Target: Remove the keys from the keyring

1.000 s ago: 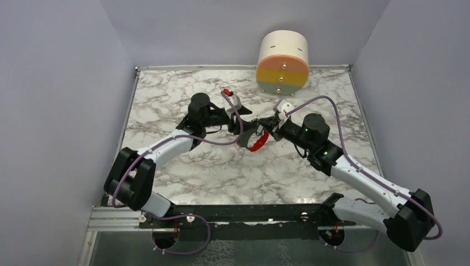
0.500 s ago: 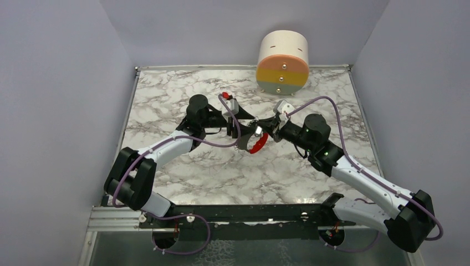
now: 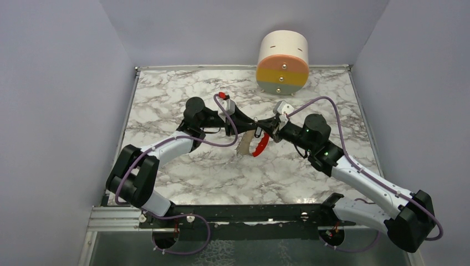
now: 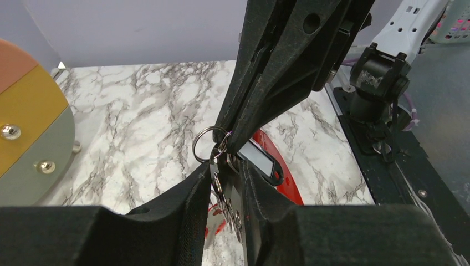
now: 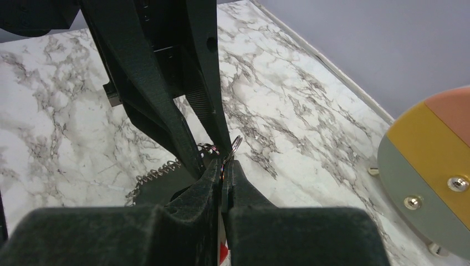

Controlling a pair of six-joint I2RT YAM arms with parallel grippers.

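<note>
Two arms, top view: both meet nose to nose over the middle of the table [image 3: 233, 177], your left gripper [image 3: 252, 126] and right gripper [image 3: 261, 128] almost tip to tip.
Table surface: flat slab printed with a white marble pattern veined in grey, with a pale strip along its edges.
Red clip, top view: a glossy crescent [image 3: 258, 146] hangs just below where the grippers meet, clear of the marble.
Drum, top view: a cream cylinder [image 3: 282, 47] at the far edge, its round face banded peach, mustard and grey-green, with silver studs down the middle.
Keyring, left wrist view: you see its thin silver wire ring [image 4: 204, 145] caught at the tips of the matte black fingers coming from above. Its fine link chain [image 4: 220, 191] drops between your left fingers [image 4: 172, 210].
Keys, left wrist view: small flat silver pieces [image 4: 231, 204] hang with the chain in that gap. You cannot make out their heads.
Left jaws: partly closed, one finger on each side of the chain and keys. You cannot tell whether they press.
Clip, left wrist view: a red curve behind the fingers, carrying a silver bar with a dark slot.
Right jaws, right wrist view: pressed together and pinching the ring, which stands up above the tips.
Chain, right wrist view: silver links drape leftward under the left gripper's ribbed black fingers.
</note>
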